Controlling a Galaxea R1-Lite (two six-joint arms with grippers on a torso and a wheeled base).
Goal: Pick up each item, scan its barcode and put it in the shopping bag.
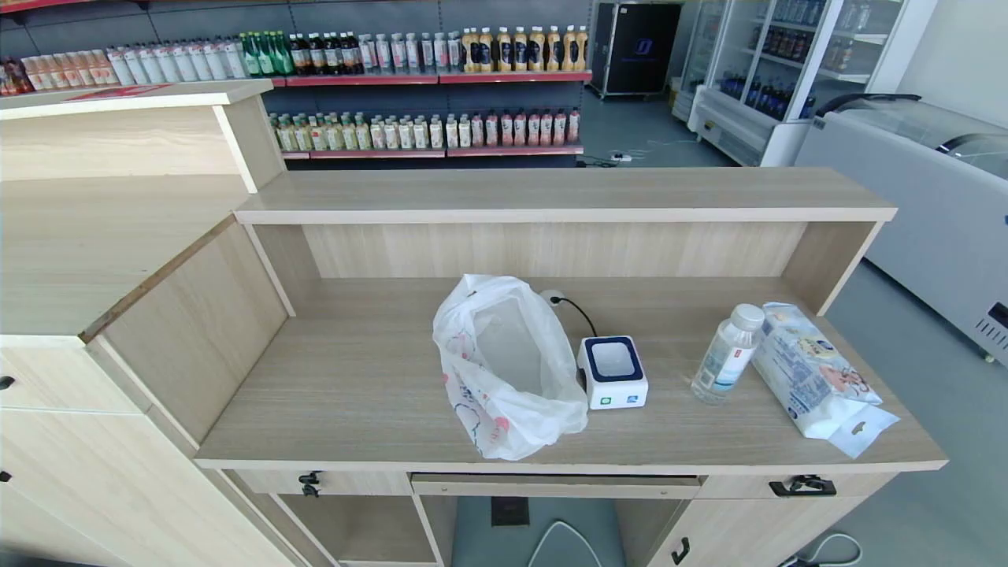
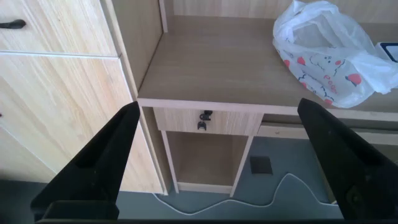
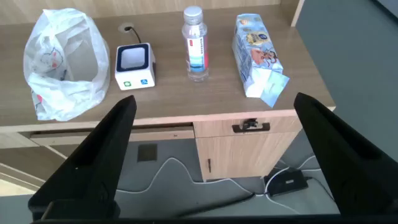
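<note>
On the left, well above the height of the desk [image 1: 346, 402] top, the left gripper [image 2: 219, 109] hangs with its fingers [image 2: 99, 162] spread wide and nothing between them. Just left of the desk's middle stands the shopping bag [image 1: 504, 370], thin white plastic, mouth up and slumped partly open. It will likely be limp and light, so anything dropped in carelessly could fold its rim shut or tip it.

Touching the bag's right side sits the scanner [image 1: 613, 370], window facing up, its cable [image 1: 579, 311] running back. Well apart to the right stands the bottle [image 1: 724, 354], upright, clear and full-looking. It is probably smooth, fairly stiff and weighty enough to slip, so a grip across the labelled waist seems best.

Just beside it lies the packet [image 1: 815, 370], flat, soft and crinkly, its hang tab near the front right corner of the desk. It is best pinched across its narrow width. The right gripper [image 3: 216, 101] moves in front of the desk, fingers likewise apart and empty.

An upper shelf [image 1: 551, 197] overhangs the back and panels close both sides, so the free approach is from the front and above.
</note>
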